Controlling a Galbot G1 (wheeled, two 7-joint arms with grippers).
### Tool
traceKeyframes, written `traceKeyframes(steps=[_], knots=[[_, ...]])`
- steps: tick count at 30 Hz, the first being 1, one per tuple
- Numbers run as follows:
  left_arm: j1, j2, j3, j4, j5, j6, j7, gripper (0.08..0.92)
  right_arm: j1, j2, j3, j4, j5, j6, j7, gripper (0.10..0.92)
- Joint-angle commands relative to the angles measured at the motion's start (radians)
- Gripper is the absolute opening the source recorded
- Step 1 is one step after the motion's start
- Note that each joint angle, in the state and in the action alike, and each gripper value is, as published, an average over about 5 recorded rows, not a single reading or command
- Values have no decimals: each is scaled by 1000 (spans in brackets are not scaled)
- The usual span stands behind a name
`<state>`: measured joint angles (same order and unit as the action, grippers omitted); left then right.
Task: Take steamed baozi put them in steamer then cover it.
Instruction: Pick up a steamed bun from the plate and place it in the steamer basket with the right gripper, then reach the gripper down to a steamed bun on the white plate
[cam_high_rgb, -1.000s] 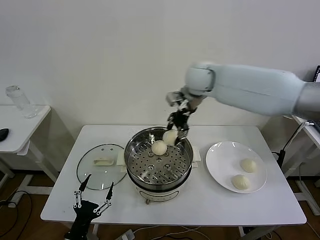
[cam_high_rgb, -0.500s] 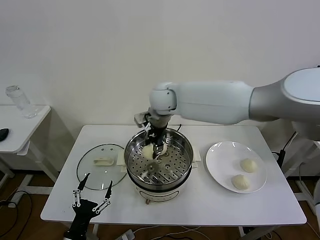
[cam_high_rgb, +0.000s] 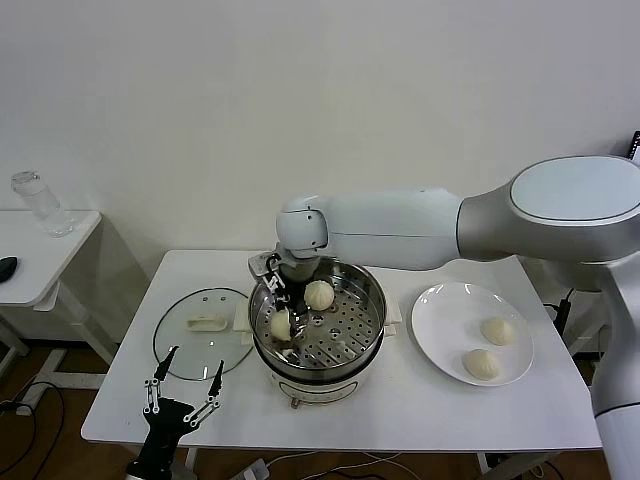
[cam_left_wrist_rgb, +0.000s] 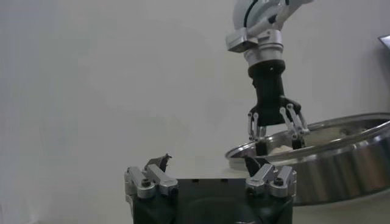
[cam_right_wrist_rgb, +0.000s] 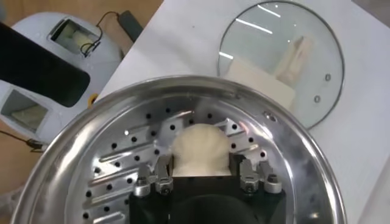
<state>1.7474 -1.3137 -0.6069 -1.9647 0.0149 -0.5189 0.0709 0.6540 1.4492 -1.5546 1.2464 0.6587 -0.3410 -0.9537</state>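
Note:
The steamer (cam_high_rgb: 366, 288) stands mid-table with its perforated tray showing. My right gripper (cam_high_rgb: 281, 318) reaches down into its left side, shut on one baozi (cam_high_rgb: 281, 325) that is low over the tray. In the right wrist view the fingers (cam_right_wrist_rgb: 162, 172) flank that baozi (cam_right_wrist_rgb: 201, 146) above the tray (cam_right_wrist_rgb: 116, 164). A second baozi (cam_high_rgb: 319, 294) lies at the tray's back. Two more baozi (cam_high_rgb: 497, 330) (cam_high_rgb: 481, 364) lie on the white plate (cam_high_rgb: 440, 320) to the right. The cover (cam_high_rgb: 203, 330) lies flat left of the steamer. My left gripper (cam_high_rgb: 185, 385) hangs open and empty at the table's front-left edge.
The steamer's white side handle sticks out between the cover and the steamer. A side table with a clear bottle (cam_high_rgb: 38, 203) stands at the far left. In the left wrist view my left gripper (cam_left_wrist_rgb: 207, 164) faces the steamer's wall (cam_left_wrist_rgb: 341, 170) and my right gripper (cam_left_wrist_rgb: 277, 141).
My right gripper has carried the baozi from above the steamer's back right rim across to the left side and lowered it towards the tray. The left arm has not moved.

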Motion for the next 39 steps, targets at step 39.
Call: traceKeyframes(steps=[39], knots=[[27, -3, 11, -8, 26, -9, -4, 823, -280, -919, 303, -31, -524, 358, -307, 823]])
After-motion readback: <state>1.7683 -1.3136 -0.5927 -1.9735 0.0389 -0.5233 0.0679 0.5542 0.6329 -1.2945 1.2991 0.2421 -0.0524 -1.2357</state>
